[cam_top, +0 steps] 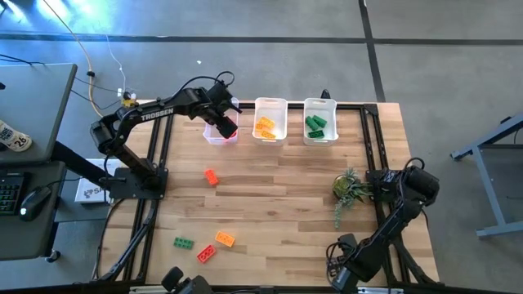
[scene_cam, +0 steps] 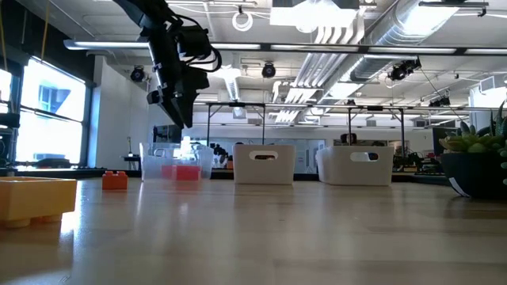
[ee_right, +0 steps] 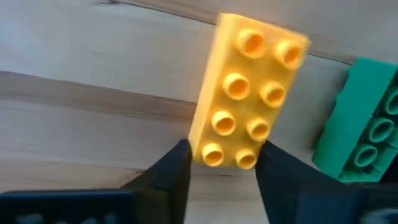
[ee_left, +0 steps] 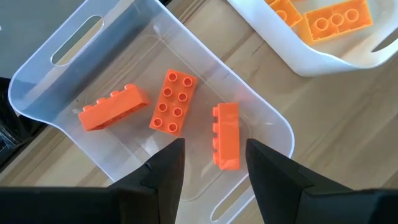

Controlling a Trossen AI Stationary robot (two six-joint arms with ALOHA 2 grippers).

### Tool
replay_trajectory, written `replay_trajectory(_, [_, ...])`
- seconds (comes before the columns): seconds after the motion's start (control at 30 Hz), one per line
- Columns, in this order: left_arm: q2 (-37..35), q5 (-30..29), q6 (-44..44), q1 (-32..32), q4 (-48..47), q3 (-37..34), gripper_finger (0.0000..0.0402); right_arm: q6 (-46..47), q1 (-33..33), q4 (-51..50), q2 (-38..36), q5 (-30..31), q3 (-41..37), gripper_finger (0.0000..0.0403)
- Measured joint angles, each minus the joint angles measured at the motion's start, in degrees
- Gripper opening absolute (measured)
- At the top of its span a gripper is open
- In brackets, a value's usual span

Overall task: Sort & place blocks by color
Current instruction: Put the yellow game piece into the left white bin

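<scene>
Closest to the low lens, an orange-yellow block (scene_cam: 32, 198) is sitting studs-down at 7 o'clock on the table (cam_top: 278, 204). A green block (cam_top: 183, 242) and a red block (cam_top: 206, 254) are lying near it. Another red block (cam_top: 211, 176) is resting alone around 9 o'clock.

Moving right, the left gripper (ee_left: 216, 144) is hovering above the left bin (ee_left: 37, 81) at 11 o'clock. Its fingers are hanging apart with nothing between them. Three red-orange blocks (ee_left: 174, 102) are lying inside that bin, one studs-up and two on their sides.

At 12 o'clock the middle bin (cam_top: 270, 102) is holding orange-yellow blocks (cam_top: 264, 126). At 1 o'clock the right bin (cam_top: 320, 102) is carrying green blocks (cam_top: 315, 125).

Over at 3 o'clock, the plant sprig (cam_top: 350, 188) is lying just beside the right arm. The right gripper (ee_right: 224, 155) is down at the wood, and its fingers look to be pinching the near end of a yellow block (ee_right: 242, 93), studs facing up. A second green block (ee_right: 367, 124) is lying just beside it. From above, the arm is hiding both of them, so their exact spot on the table is hard to call.
</scene>
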Motion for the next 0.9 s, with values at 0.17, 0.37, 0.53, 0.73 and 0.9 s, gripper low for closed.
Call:
replay_trajectory(0.17, [0.00,0.00,0.01,0.00,0.02,0.00,0.0157,-0.46,-1.31,0.05,-0.45,-1.09,-0.11,0.0109])
replay_trajectory(0.37, [0.00,0.04,0.92,0.00,0.04,0.00,0.0157,-2.08,-3.23,-0.42,-2.76,3.90,-0.43,0.0109])
replay_trajectory(0.53, [0.00,0.20,1.45,0.00,0.07,0.00,0.0157,-4.38,-5.88,0.34,-5.26,11.09,0.59,0.0109])
replay_trajectory(0.73, [0.00,0.18,3.11,0.00,0.08,0.00,0.0157,-13.60,-12.22,2.29,-7.01,16.27,0.70,0.0109])
replay_trajectory(0.9, [0.00,0.21,3.50,0.00,0.07,0.00,0.0157,-23.67,-19.34,5.55,-7.21,18.00,0.70,0.0109])
